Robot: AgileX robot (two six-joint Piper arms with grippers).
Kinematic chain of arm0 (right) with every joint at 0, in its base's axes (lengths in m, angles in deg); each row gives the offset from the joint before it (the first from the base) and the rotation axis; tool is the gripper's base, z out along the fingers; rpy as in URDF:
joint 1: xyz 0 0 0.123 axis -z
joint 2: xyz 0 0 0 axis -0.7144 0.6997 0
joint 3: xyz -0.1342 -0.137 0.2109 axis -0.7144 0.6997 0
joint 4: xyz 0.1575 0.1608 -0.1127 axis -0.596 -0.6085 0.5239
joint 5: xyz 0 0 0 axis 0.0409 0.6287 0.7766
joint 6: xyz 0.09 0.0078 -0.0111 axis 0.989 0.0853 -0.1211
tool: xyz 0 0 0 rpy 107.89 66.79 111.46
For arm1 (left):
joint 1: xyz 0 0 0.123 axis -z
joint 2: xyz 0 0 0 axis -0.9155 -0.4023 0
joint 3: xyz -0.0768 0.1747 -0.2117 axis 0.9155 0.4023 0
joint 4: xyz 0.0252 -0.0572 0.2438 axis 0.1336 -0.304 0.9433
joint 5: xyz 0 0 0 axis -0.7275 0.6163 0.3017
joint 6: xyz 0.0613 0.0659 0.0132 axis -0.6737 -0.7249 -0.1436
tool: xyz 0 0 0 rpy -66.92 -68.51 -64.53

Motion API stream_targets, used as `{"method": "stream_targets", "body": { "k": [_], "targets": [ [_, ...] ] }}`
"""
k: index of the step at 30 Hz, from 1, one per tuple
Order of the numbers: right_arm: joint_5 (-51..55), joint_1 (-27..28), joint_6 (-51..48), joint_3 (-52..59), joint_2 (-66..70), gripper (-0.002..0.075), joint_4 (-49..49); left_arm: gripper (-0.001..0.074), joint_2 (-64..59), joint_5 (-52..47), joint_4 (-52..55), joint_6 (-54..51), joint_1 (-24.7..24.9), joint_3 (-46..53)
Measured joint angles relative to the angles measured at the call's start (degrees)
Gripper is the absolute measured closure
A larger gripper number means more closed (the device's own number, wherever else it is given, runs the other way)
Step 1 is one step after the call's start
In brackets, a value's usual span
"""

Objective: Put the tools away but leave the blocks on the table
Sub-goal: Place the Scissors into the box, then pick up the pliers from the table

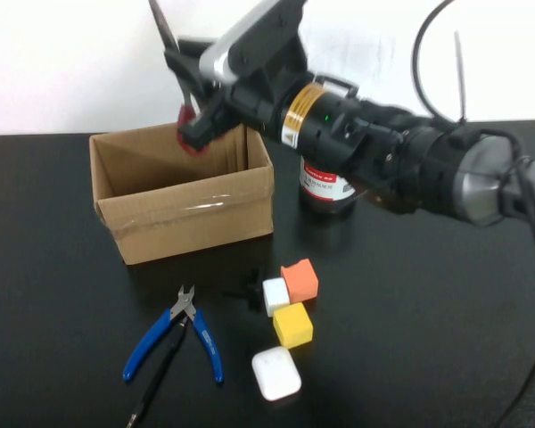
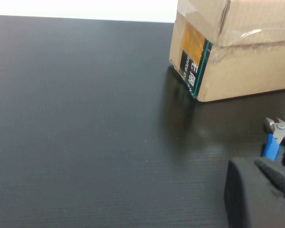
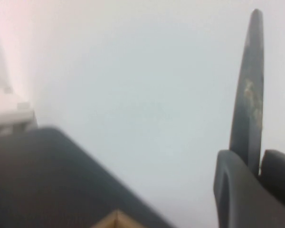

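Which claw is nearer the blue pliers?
Left. The left claw, shut, hangs above the table right beside the blue pliers; the right claw holds the scissors above the cardboard box.

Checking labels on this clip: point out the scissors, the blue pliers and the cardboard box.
scissors point(image 1: 163, 28), high view, on the steel blades.
blue pliers point(image 1: 147, 346), high view, on the left handle.
cardboard box point(image 1: 192, 218), high view, on the front wall.

The box point(image 1: 183, 192) stands behind the pliers point(image 1: 180, 332), with the blocks point(image 1: 292, 303) to their right. The right gripper point(image 1: 196, 125) holds the scissors point(image 1: 174, 62) over the box; the left gripper point(image 2: 261, 190) sits near the pliers.
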Motion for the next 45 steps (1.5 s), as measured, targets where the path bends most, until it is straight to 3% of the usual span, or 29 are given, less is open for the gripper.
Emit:
{"method": "stream_targets", "body": {
  "k": [6,14,22,25,28,34,38,41,45],
  "targets": [
    [0.3,-0.09,-3.16,0.0,2.85,0.0722,-0.08,0.0741,0.0,0.0,0.0,0.0,0.0,0.0],
    [1.28,-0.09,-3.85,0.0,2.84,0.0542,-1.39,0.0741,0.0,0.0,0.0,0.0,0.0,0.0],
    [3.08,-0.09,-3.85,0.0,0.73,0.0542,-1.15,0.0741,0.0,0.0,0.0,0.0,0.0,0.0],
    [9.36,-0.09,-3.85,0.0,-2.81,0.055,0.41,0.0741,0.0,0.0,0.0,0.0,0.0,0.0],
    [22.4,-0.09,-3.85,0.0,-7.81,0.0569,2.28,0.0741,0.0,0.0,0.0,0.0,0.0,0.0],
    [48.87,-0.09,-3.85,0.0,-18.36,0.0736,3.01,0.0741,0.0,0.0,0.0,0.0,0.0,0.0],
    [62.87,-0.09,-6.05,0.1,-23.81,0.0735,3.1,0.0741,0.0,0.0,0.0,0.0,0.0,0.0],
    [68.5,-0.09,-7.01,1.19,-27.37,0.0735,3.15,0.0741,0.0,0.0,0.0,0.0,0.0,0.0],
    [66.94,-0.09,-6.07,8.12,-33.97,0.0735,2.99,0.0741,0.0,0.0,0.0,0.0,0.0,0.0]
  ]
}}
